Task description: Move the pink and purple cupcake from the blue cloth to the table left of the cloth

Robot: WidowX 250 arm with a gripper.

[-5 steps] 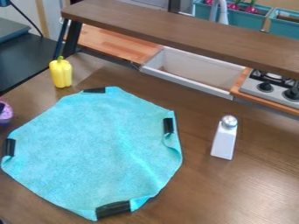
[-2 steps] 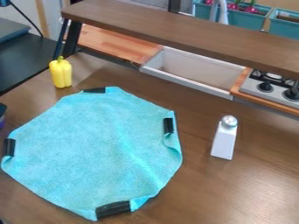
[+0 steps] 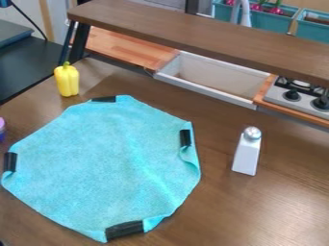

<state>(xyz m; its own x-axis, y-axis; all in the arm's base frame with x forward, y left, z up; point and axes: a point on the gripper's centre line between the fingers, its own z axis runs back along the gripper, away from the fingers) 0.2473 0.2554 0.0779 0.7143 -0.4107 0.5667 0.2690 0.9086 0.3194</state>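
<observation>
Note, left of the turquoise cloth (image 3: 103, 163) on the table (image 3: 283, 202), a partly visible purple object (image 3: 2, 126); beyond its upper left, a yellow pepper (image 3: 67, 80); to its right, a silver-topped shaker (image 3: 246, 154). Cannot tell the state of the jaws.

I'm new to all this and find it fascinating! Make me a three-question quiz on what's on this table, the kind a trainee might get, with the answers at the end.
1. True or false: the yellow pepper is on top of the turquoise cloth.
2. How many black strips show along the cloth's edge?
A) two
B) four
C) six
3. Fill in the gap: seen from the camera, the white bottle with the silver top is to the ____ of the cloth.

Key:
1. False; it is beside the cloth, beyond its upper left edge.
2. B
3. right
</observation>
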